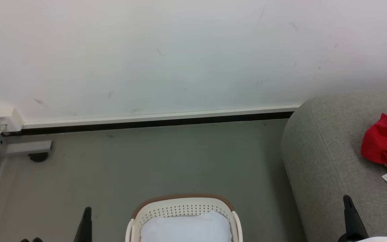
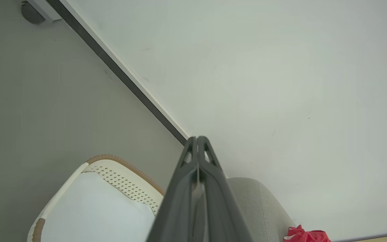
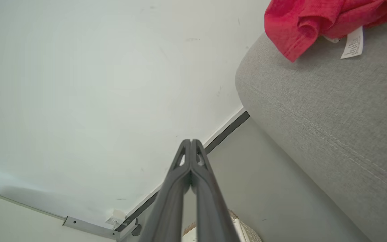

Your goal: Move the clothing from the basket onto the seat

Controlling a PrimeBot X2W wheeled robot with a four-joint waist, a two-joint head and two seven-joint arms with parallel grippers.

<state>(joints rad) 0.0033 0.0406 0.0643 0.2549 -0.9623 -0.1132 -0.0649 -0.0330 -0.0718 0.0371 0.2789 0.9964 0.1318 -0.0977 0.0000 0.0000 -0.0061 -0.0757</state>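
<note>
Both grippers hold nothing: the left gripper [image 2: 197, 140] has its fingers pressed together, the right gripper [image 3: 191, 143] likewise; the clothing [image 1: 386, 139] lies bunched on the seat [image 1: 328, 161] at 3 o'clock in my head view; the basket [image 1: 183, 199] sits at 6 o'clock, its visible inside pale; its near half is cut off, so I could miss a garment there; a careless right-arm swing might snag the clothing and drag it off.
</note>
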